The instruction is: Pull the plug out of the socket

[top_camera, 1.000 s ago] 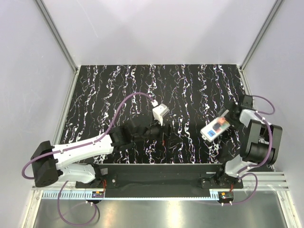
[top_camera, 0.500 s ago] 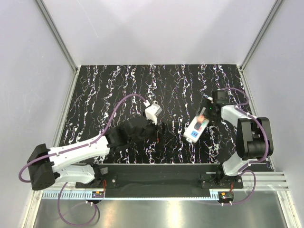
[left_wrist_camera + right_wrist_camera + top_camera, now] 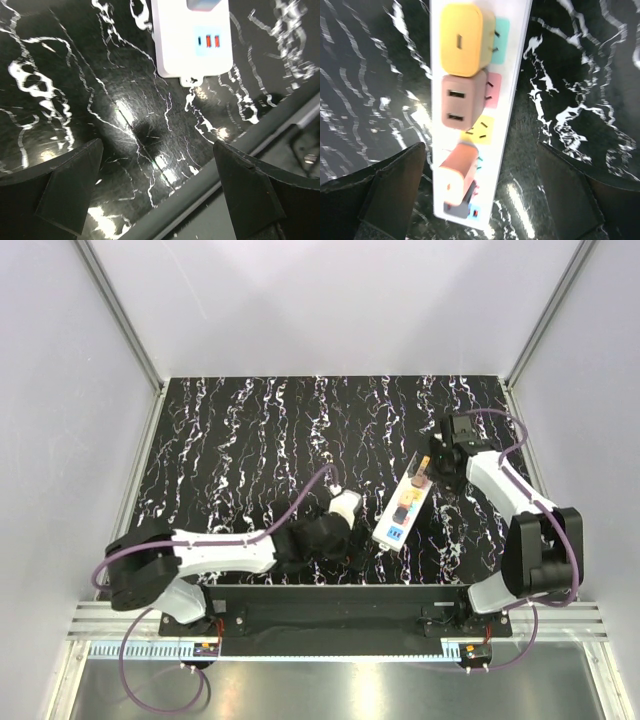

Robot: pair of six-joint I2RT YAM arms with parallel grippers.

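The socket (image 3: 404,504), a long white power strip, lies slanted on the black marbled table. In the right wrist view the socket (image 3: 517,60) carries a yellow plug (image 3: 462,40), a pink-brown adapter (image 3: 465,100) and the orange-peach plug (image 3: 460,172) near its blue end. The plug also shows in the top view (image 3: 405,509). My right gripper (image 3: 480,150) is open above the strip, fingers wide on either side, touching nothing; in the top view it (image 3: 437,468) is by the strip's far end. My left gripper (image 3: 157,145) is open and empty just short of the strip's blue end (image 3: 192,40).
The table's dark front rail (image 3: 235,165) runs right under my left gripper. The left arm (image 3: 220,555) lies along the near edge. Grey walls with metal posts (image 3: 120,320) close in the table at the sides and back.
My right gripper moved left and up, still open. My left gripper moved down, towards the strip's near end.
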